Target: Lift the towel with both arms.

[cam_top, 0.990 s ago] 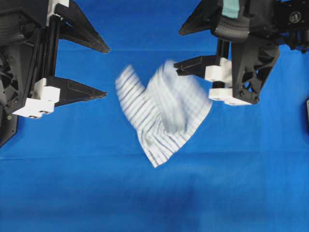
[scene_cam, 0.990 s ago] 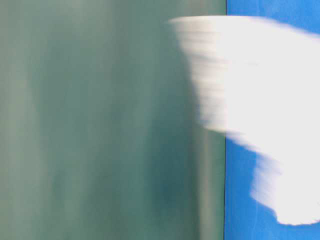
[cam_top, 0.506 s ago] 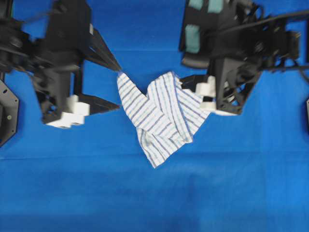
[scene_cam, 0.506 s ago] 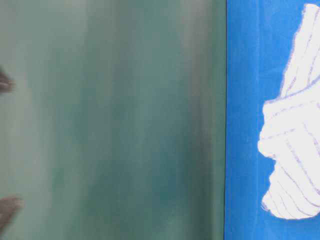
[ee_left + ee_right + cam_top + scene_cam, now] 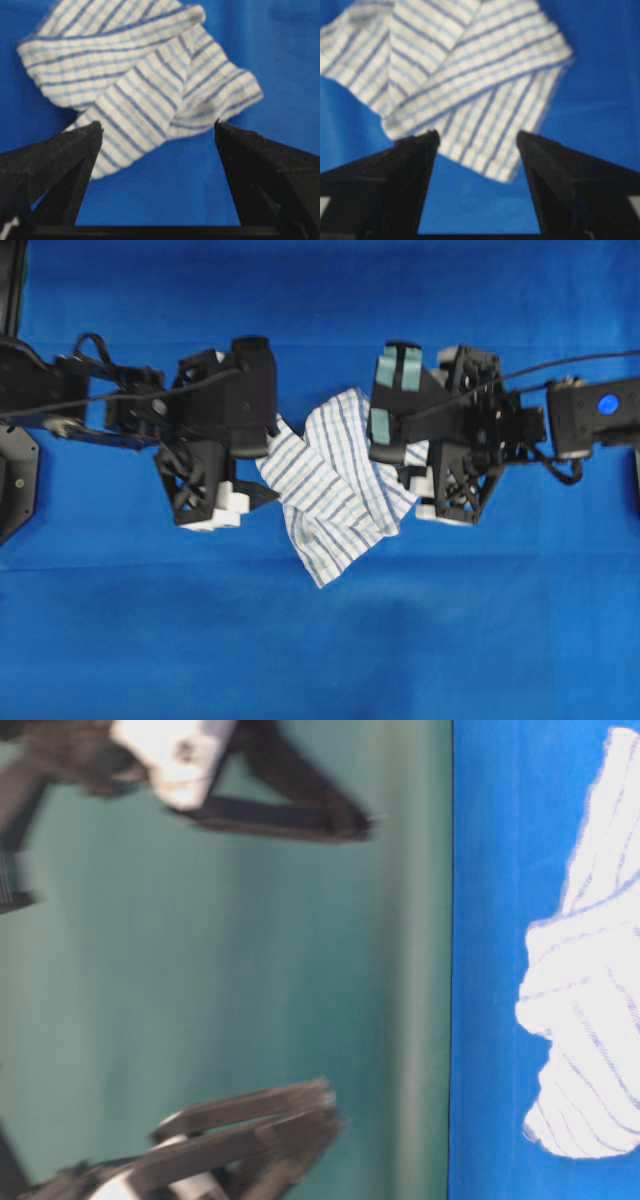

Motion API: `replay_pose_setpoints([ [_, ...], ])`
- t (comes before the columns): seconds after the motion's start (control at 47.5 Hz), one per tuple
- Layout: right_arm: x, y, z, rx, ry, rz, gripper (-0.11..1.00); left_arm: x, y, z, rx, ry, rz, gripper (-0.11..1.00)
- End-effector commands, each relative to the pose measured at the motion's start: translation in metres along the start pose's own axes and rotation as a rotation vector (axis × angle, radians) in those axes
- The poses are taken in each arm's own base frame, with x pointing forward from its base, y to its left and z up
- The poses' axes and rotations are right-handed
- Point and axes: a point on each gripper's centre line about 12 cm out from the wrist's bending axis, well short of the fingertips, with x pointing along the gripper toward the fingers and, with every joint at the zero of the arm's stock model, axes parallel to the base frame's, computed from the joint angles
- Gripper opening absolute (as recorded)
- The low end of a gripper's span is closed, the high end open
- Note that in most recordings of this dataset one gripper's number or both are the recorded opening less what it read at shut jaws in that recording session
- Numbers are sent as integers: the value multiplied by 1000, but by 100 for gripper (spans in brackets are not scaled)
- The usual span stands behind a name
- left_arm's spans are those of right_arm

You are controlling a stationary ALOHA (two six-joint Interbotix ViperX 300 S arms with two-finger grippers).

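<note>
The towel (image 5: 335,485), white with thin blue stripes, lies crumpled on the blue table cover (image 5: 320,640). My left gripper (image 5: 270,462) hangs at its left edge and my right gripper (image 5: 405,465) at its right edge, with the wrists covering most of the fingers from above. In the left wrist view the left gripper (image 5: 157,125) stands open, a towel (image 5: 135,65) corner just beyond its tips. In the right wrist view the right gripper (image 5: 476,134) is also open over a corner of the towel (image 5: 465,65). Neither holds anything. From table level, black fingers (image 5: 300,818) hover above the towel (image 5: 590,970).
Teal pads (image 5: 400,370) sit on the right arm's wrist, and a cable (image 5: 560,365) runs over it. A black mount (image 5: 15,480) stands at the left table edge. A green backdrop (image 5: 200,970) fills the table-level view.
The towel was blurred in motion and now lies still. Both arms have swung inward and come down toward its two sides. Both grippers stayed open.
</note>
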Motion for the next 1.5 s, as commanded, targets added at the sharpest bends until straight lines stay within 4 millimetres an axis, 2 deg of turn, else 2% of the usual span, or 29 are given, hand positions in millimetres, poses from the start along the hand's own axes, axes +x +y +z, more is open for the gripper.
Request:
replay_pose_setpoints([
  [0.0,16,3,-13,1,-2,15,66,10,-1,-2,4,-21,-4,88],
  [0.169,52,7,-38,-11,48,25,65,46,-3,-21,6,-10,-7,88],
  [0.442,98,14,-57,-30,77,50,65,105,-20,-45,37,10,-36,88],
  [0.653,116,13,-65,-29,88,55,65,126,-33,-51,59,31,-56,88],
  [0.864,119,10,-64,-25,71,58,63,135,-28,-61,46,68,-45,84],
  [0.927,119,9,-63,-32,65,59,57,136,-26,-62,43,75,-41,79],
  [0.969,119,8,-63,-30,64,58,47,136,-24,-63,41,78,-39,70],
  [1.117,119,7,-63,-38,67,57,6,134,-19,-67,37,105,-30,26],
  [1.222,117,7,-62,-39,62,57,4,133,-17,-69,34,128,-26,4],
  [1.349,112,7,-57,-37,43,60,4,129,-16,-65,32,131,-24,3],
  [1.475,97,6,-46,-29,0,64,4,117,-13,-55,26,115,-20,3],
])
